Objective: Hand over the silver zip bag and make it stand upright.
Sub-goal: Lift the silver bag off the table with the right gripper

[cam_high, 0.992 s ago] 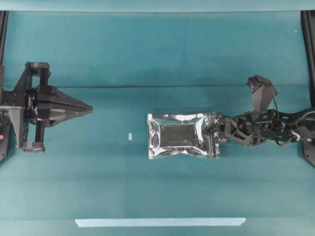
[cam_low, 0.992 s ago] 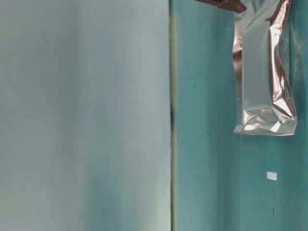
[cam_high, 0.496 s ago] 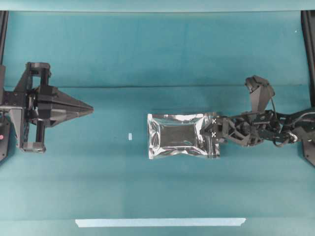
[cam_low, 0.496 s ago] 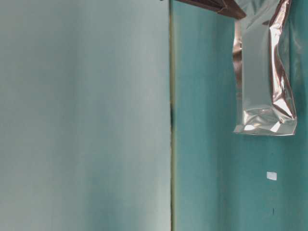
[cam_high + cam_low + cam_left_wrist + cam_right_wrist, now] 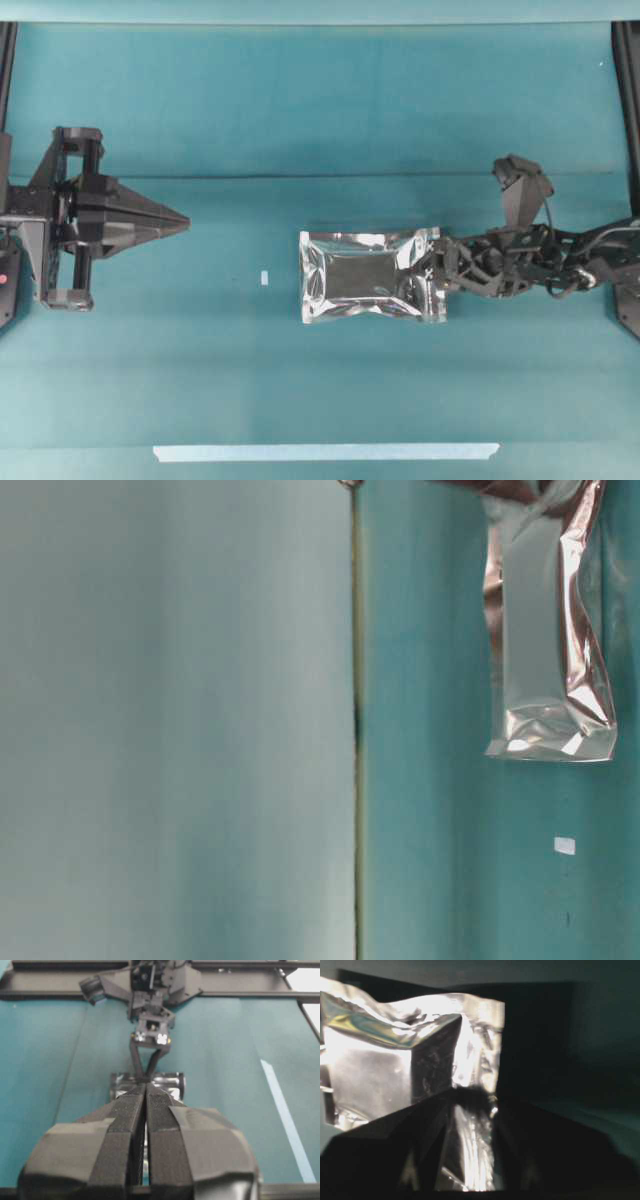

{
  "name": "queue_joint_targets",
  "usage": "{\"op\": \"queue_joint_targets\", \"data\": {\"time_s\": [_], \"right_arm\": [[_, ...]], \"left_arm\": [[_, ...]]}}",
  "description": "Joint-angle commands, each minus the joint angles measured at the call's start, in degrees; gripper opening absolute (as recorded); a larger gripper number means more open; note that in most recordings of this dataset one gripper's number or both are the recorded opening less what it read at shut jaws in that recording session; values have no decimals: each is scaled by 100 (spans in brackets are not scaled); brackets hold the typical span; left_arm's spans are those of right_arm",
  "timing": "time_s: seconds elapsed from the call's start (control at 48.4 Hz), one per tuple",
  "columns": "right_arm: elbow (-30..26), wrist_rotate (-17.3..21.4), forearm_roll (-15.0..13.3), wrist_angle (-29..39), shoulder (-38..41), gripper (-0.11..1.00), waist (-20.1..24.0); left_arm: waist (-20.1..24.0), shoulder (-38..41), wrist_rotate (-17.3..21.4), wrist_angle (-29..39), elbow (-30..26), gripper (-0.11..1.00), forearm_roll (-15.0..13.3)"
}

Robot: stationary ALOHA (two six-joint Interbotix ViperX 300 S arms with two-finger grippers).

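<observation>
Overhead, we see the bag [image 5: 370,276] lying flat mid-table on the teal cloth [image 5: 300,110], the right gripper [image 5: 428,280] at its right edge, jaws closing on the foil. The left gripper [image 5: 178,222] waits closed, well apart at the left. A white scrap [image 5: 264,277] and tape strip [image 5: 326,452] lie nearby. At table level, the bag, cloth, white scrap and a bit of the gripper show. From the left wrist, its fingers [image 5: 145,1125] are pressed together. From the right wrist, foil [image 5: 420,1060] sits between the jaws. We judge pickup barely begun; handover and standing remain.
</observation>
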Motion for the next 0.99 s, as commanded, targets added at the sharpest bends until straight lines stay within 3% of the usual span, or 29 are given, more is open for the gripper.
{"op": "queue_joint_targets", "data": {"time_s": [0.0, 0.124, 0.207, 0.372, 0.537, 0.744, 0.909, 0.971], "right_arm": [[-53, 53, 0, -9, -18, 38, 18], [-62, 0, -18, 0, -35, 12, 26], [-70, -53, -26, -26, -79, 1, 26], [-158, -343, -62, 44, -272, 1, -35], [-325, -949, -70, 598, -686, 1, -229], [-896, -2030, -123, 2197, -1424, 1, -738], [-1441, -2654, -413, 3533, -1907, 1, -1151], [-1661, -2786, -598, 3894, -2030, 1, -1222]], "left_arm": [[9, -9, 9, -26, -53, -1, 0], [-9, -9, 18, -26, -62, -1, 9], [-9, 9, 18, -26, -62, -1, 9], [-9, 18, 9, -26, -53, -1, 9], [-9, 18, 0, -26, -53, -1, 9], [35, 26, 9, 220, -62, -1, 9], [35, 26, -26, 475, -62, -1, 9], [44, 26, -220, 519, -79, -1, 0]]}}
